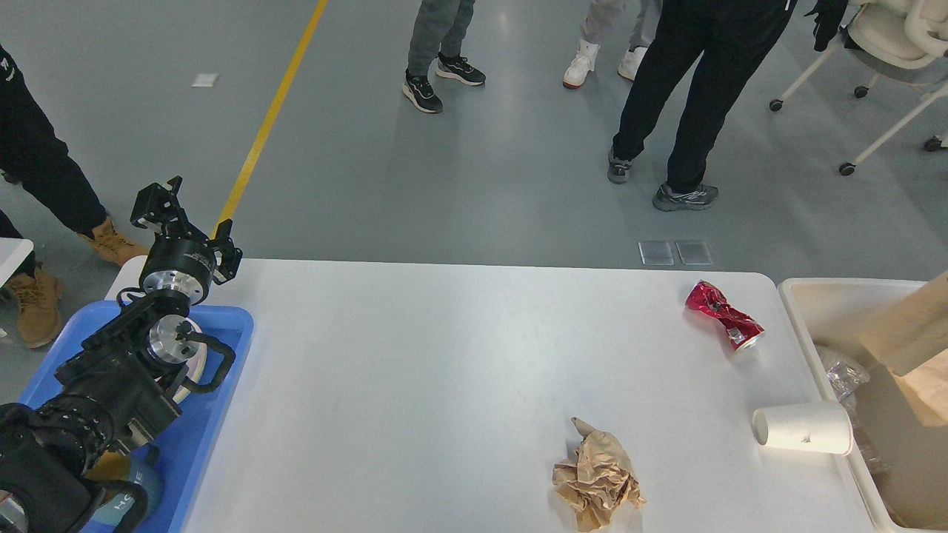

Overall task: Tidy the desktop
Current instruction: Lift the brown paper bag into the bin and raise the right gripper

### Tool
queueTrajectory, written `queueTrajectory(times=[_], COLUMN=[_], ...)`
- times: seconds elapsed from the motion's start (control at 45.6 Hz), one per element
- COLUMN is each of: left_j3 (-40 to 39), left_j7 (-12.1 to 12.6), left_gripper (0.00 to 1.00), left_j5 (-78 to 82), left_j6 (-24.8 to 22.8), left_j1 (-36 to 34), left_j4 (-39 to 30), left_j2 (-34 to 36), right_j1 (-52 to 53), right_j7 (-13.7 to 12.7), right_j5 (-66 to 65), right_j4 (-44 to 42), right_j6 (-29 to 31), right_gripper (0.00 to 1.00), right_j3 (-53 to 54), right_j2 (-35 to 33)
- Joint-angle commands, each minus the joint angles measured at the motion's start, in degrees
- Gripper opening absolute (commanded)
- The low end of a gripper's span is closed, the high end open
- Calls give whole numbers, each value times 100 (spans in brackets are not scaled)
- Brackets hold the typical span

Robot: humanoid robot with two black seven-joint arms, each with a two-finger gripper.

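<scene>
Spanning most of the view, the desktop [415, 370] is a large white rectangular top with rounded corners and a smooth matte surface; it runs from the blue tray [222, 400] at the left to the cream bin [803, 296] at the right.

Left gripper [184, 209]: raised above the far-left corner of the desktop, over the far edge of the blue tray. Its two fingers stand spread apart — nothing between them, nothing touched. Right gripper: not in view; its state cannot be told.

Items lying on the desktop:
- crushed red can [722, 314], far right, near the bin's far corner;
- white paper cup [803, 428], on its side, just beside the bin's left wall;
- crumpled brown paper [596, 477], near edge, right of centre.

A brown paper bag [915, 337] sits over the bin at the right edge of the view, with clear plastic wrap [844, 377] inside the bin beside it.

Several people's legs [689, 96] stand on the grey floor beyond the far edge — well apart from the desktop. A yellow floor line [274, 111] runs at far left.
</scene>
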Motion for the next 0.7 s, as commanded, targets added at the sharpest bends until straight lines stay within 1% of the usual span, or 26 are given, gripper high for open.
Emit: queueTrajectory(times=[0.0, 0.132, 0.263, 0.329, 0.46, 0.68], left_j3=[0, 0, 0, 0, 0, 0], left_j7=[0, 0, 0, 9, 0, 0], left_gripper=[96, 96, 96, 96, 96, 96], left_j5=[0, 0, 0, 0, 0, 0], left_j6=[0, 0, 0, 0, 0, 0], left_j1=[0, 0, 0, 0, 0, 0], left_j4=[0, 0, 0, 0, 0, 0], left_j2=[0, 0, 0, 0, 0, 0], right_j1=[-672, -822, -454, -6, 1110, 2973], right_j7=[0, 0, 27, 27, -8, -8], right_j5=[9, 9, 17, 35, 26, 53], right_j4=[-217, -217, -112, 116, 854, 1829], right_j6=[-202, -202, -158, -36, 298, 1344], right_gripper=[100, 100, 100, 100, 100, 100], right_j3=[181, 269, 269, 270, 173, -486], right_j2=[170, 170, 188, 188, 241, 811])
